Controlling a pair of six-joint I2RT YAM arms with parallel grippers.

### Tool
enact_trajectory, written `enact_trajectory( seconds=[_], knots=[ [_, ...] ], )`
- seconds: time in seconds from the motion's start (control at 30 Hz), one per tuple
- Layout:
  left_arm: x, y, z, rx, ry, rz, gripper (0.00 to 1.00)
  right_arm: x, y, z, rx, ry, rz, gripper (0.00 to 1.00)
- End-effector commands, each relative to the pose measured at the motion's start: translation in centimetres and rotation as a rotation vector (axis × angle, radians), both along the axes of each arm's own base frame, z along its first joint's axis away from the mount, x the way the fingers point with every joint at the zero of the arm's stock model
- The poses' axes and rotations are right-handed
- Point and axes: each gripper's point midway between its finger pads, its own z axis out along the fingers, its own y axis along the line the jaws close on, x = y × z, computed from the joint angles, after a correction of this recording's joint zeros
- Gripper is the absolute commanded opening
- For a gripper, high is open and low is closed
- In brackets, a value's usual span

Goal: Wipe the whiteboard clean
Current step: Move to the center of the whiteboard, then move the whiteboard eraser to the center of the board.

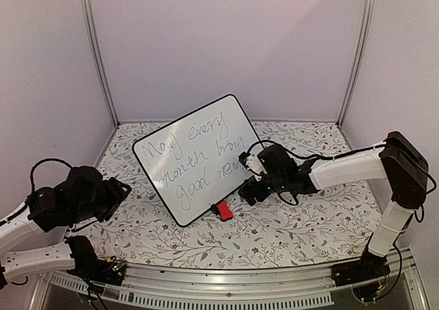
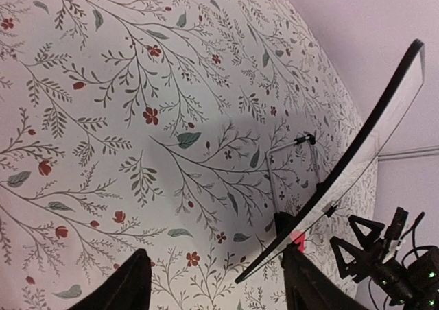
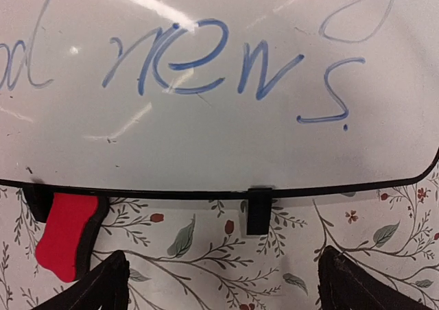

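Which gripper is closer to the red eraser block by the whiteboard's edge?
The right gripper, open before the red eraser block at the lower edge of the glossy black-framed whiteboard; the left gripper hangs open off to the board's side.
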Motion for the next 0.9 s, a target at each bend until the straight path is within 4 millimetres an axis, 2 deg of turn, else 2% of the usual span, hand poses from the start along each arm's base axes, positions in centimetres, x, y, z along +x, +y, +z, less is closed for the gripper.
enact_trajectory(
  seconds=[0.0, 0.07, 0.17, 0.5, 0.87],
  knots=[
    [0.3, 0.1, 1.3, 0.021, -0.023, 0.0, 0.78, -2.4, 1.7, 2.4, 0.003, 0.025, -0.013, 0.95],
    [0.3, 0.2, 1.4, 0.025, -0.022, 0.0, 0.89, -3.1, 2.5, 2.5, -0.01, 0.035, -0.015, 0.98],
    [0.2, 0.3, 1.4, 0.025, -0.023, 0.0, 0.99, -4.1, 3.9, 2.2, -0.023, 0.057, -0.012, 0.99],
    [-0.3, 0.7, 1.0, 0.004, -0.02, 0.011, 1.0, -6.8, 6.4, 0.0, -0.023, 0.127, 0.024, 0.99],
    [-0.2, 0.7, 0.2, 0.006, -0.007, 0.018, 1.0, -7.1, 6.2, -2.8, -0.06, 0.158, 0.006, 0.99]
  ],
)
